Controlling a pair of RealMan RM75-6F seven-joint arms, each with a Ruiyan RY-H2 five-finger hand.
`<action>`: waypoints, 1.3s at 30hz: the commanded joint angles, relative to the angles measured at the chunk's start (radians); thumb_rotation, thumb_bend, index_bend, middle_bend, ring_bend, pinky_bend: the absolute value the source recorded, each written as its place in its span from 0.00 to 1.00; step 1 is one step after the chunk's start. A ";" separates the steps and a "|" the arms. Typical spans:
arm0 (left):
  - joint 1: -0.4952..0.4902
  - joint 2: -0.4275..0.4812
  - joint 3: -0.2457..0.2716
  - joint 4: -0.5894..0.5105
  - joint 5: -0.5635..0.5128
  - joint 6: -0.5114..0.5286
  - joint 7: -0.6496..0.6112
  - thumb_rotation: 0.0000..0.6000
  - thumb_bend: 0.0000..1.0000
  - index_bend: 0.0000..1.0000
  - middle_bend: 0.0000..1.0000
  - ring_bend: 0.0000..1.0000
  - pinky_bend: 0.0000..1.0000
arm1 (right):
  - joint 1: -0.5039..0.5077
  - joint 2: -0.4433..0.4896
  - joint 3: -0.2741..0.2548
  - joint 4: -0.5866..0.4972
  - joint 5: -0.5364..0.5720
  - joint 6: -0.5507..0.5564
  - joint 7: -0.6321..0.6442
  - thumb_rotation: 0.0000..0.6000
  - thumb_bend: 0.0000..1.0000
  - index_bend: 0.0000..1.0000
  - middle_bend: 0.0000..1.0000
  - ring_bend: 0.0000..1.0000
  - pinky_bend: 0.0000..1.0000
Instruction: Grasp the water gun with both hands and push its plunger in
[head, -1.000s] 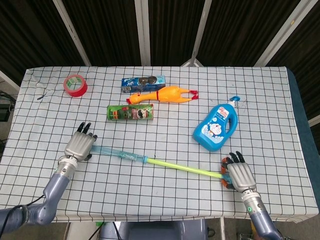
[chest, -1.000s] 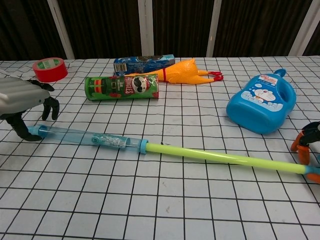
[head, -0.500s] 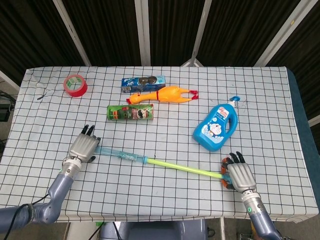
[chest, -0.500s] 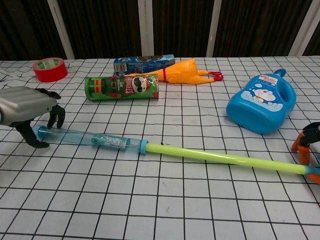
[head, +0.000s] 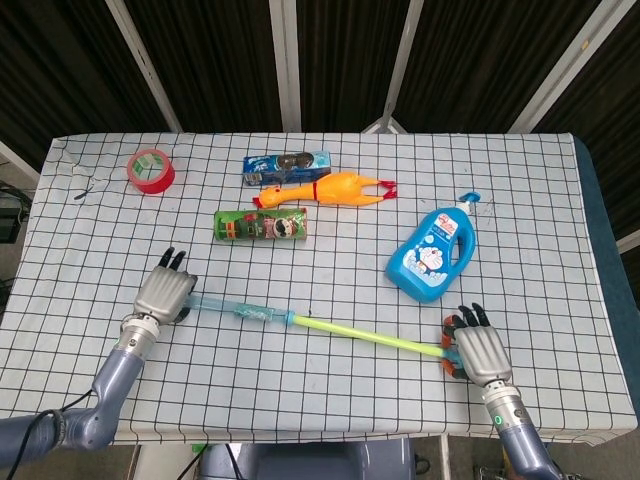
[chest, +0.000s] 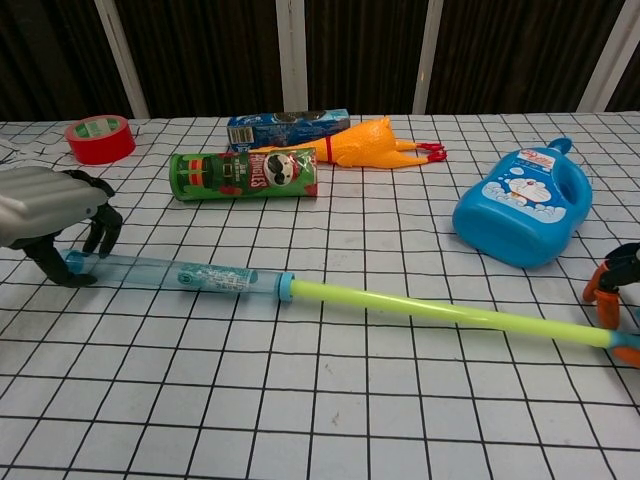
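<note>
On the checked table (head: 560, 200): tape roll (head: 150, 169), chip can (head: 260, 224), rubber chicken (head: 330, 189), blue bottle (head: 433, 255) behind, none blocking.
Water gun (head: 300, 320) lies flat near front; plunger (chest: 450, 315) extended. Left hand (head: 166, 294) curls round barrel tip; right hand (head: 478, 348) grips plunger handle.

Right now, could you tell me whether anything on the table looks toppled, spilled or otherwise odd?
Nothing is spilled or damaged. The green chip can and blue detergent bottle lie on their sides rather than upright, and the water gun lies with its yellow plunger pulled far out.
</note>
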 joint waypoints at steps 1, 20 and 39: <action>0.005 0.019 0.008 -0.036 0.020 0.009 -0.010 1.00 0.45 0.53 0.56 0.08 0.00 | 0.001 -0.002 0.001 -0.008 -0.003 0.002 -0.001 1.00 0.57 0.72 0.29 0.10 0.00; -0.007 0.071 0.029 -0.115 0.114 0.018 -0.009 1.00 0.45 0.53 0.56 0.08 0.00 | 0.007 0.014 0.010 -0.042 -0.023 0.012 -0.001 1.00 0.57 0.72 0.29 0.10 0.00; -0.023 0.046 0.024 -0.229 0.098 0.062 0.081 1.00 0.45 0.53 0.55 0.08 0.00 | 0.040 -0.003 0.034 -0.126 -0.017 0.015 -0.086 1.00 0.57 0.72 0.29 0.10 0.00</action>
